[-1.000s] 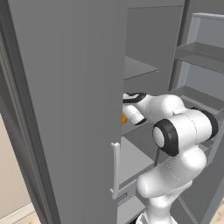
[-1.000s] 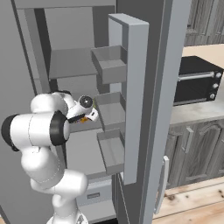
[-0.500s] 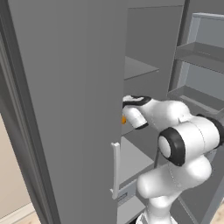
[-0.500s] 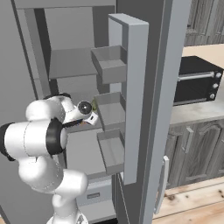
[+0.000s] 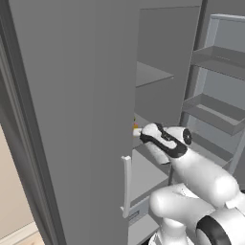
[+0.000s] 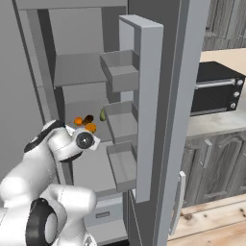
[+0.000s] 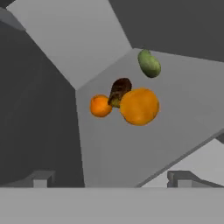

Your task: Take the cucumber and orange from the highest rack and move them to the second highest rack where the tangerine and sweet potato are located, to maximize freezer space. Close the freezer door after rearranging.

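Observation:
The orange, the smaller tangerine, the dark brown sweet potato and the green cucumber lie together on one grey plate, the second highest rack. From the right base view the same group shows as orange and cucumber, under the bare highest rack. My gripper is open and holds nothing, drawn back from the fruit. The freezer door stands open.
A second tall grey door panel with a pale handle stands close on my left and hides part of the hand. Lipped door trays jut in on the right. A black oven sits on the counter beyond.
The hand has dropped slightly and pulled back from the shelf, and the elbow has swung down. The jaws stayed open. The fruit has not moved.

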Controlling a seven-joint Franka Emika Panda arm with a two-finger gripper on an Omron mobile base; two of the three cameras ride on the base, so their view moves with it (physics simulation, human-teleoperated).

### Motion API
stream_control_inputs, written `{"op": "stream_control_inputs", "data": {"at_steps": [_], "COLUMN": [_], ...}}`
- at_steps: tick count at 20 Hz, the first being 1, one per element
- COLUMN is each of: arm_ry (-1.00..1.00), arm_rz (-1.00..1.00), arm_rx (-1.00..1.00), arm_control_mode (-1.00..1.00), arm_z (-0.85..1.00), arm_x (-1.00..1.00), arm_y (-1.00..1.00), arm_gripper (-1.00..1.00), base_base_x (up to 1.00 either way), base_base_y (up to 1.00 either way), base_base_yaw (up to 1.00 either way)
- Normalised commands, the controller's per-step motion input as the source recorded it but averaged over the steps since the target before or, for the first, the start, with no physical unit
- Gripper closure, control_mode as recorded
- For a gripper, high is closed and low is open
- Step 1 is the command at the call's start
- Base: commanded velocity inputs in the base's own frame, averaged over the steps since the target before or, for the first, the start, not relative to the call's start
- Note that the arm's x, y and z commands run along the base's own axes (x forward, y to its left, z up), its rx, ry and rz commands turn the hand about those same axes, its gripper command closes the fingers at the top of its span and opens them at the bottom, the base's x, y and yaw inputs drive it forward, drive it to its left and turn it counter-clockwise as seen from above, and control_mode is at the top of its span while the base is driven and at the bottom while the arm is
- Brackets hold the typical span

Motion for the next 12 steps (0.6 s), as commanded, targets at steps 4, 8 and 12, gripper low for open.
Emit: {"op": "stream_control_inputs", "data": {"at_steps": [4, 8, 12], "arm_ry": [0.01, 0.08, 0.02], "arm_rz": [0.0, 0.0, 0.0], "arm_rx": [0.0, 0.0, 0.0], "arm_control_mode": [-1.0, -1.0, -1.0], "arm_z": [0.57, 0.58, 0.41], "arm_x": [-0.81, -0.78, -0.96], "arm_y": [0.11, 0.12, 0.01], "arm_gripper": [-1.0, -1.0, -1.0], "base_base_x": [0.0, 0.0, 0.0], "base_base_y": [0.0, 0.0, 0.0], "base_base_yaw": [0.0, 0.0, 0.0]}}
